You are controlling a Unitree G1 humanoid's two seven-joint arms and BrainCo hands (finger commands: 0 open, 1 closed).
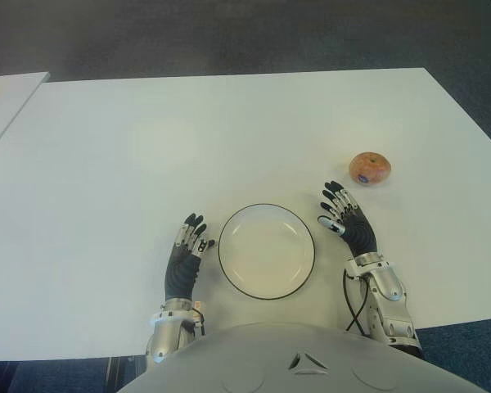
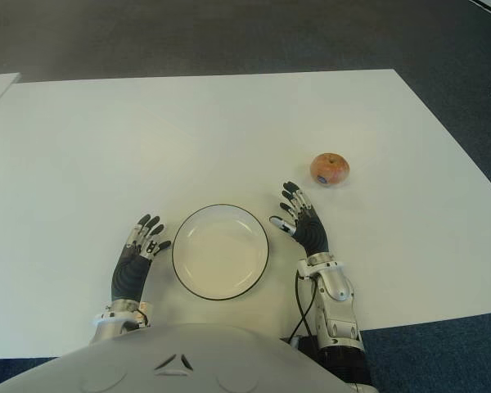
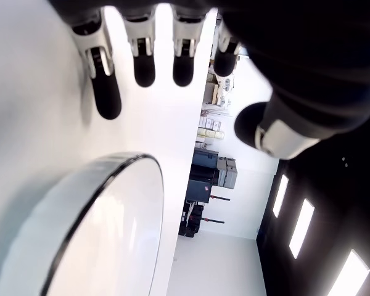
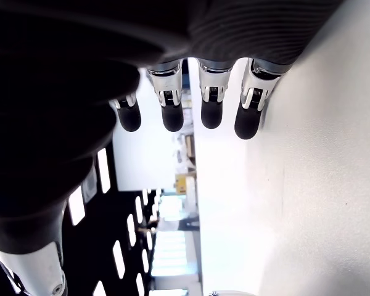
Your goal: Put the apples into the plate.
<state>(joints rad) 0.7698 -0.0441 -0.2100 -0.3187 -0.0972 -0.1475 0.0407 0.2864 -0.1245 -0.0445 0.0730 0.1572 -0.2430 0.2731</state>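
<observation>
Closest to the camera is the robot's grey torso (image 1: pixel 311 360), and from it both arms reach onto the white counter (image 1: pixel 147 139). On the right side, the right robot hand (image 1: pixel 346 219) shows just beside the plate (image 1: pixel 267 250), with its fingers spread apart and holding nothing; its own wrist view shows four straight fingertips (image 4: pixel 172 117) over bare counter. On the other side of the plate, the left robot hand (image 1: pixel 186 256) also has relaxed, separated fingers and is empty. The plate is white with a thin dark rim, it stands between the two hands, and nothing is inside it. Farther out, beyond the right robot hand and a little to its right, lies one apple (image 1: pixel 370 168), reddish with a small dark sticker, apart from the fingers. I see only this one apple, although the task speaks of apples. I judge that the task is at its very beginning: the first step, reaching for the fruit, is not yet done. The next move probably calls for the right robot hand to go forward, close around the round apple with care because it may roll, and then carry it back over the plate. The left wrist view shows the plate rim (image 3: pixel 111 203) from close by, while the right wrist view shows neither plate nor apple.
</observation>
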